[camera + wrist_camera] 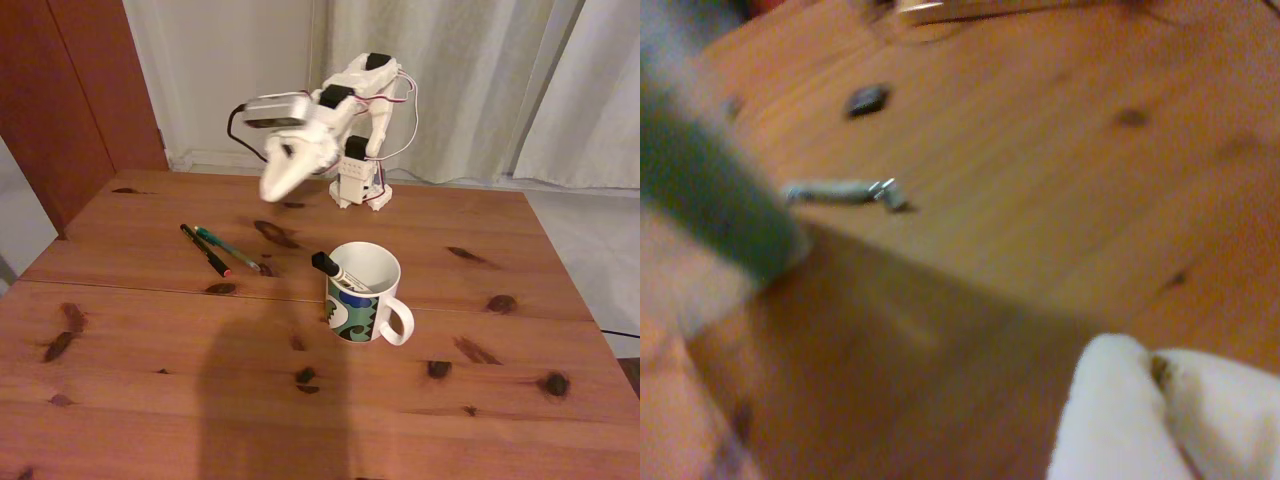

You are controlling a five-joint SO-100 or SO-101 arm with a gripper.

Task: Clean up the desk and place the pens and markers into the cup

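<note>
— Where is your claw?

— My claw (272,187) hangs in the air above the far part of the tabletop (150,340), blurred in the fixed view. In the wrist view its white tips (1160,400) sit close together with nothing between them, as far as the blur lets me judge.

— And the pens?

— The black pen (205,250) and the teal pen (228,249) lie side by side on the wood, below and to the left of my claw. The marker (336,271) stands tilted inside the cup (362,292), which sits nearer the middle, handle toward the right.
</note>
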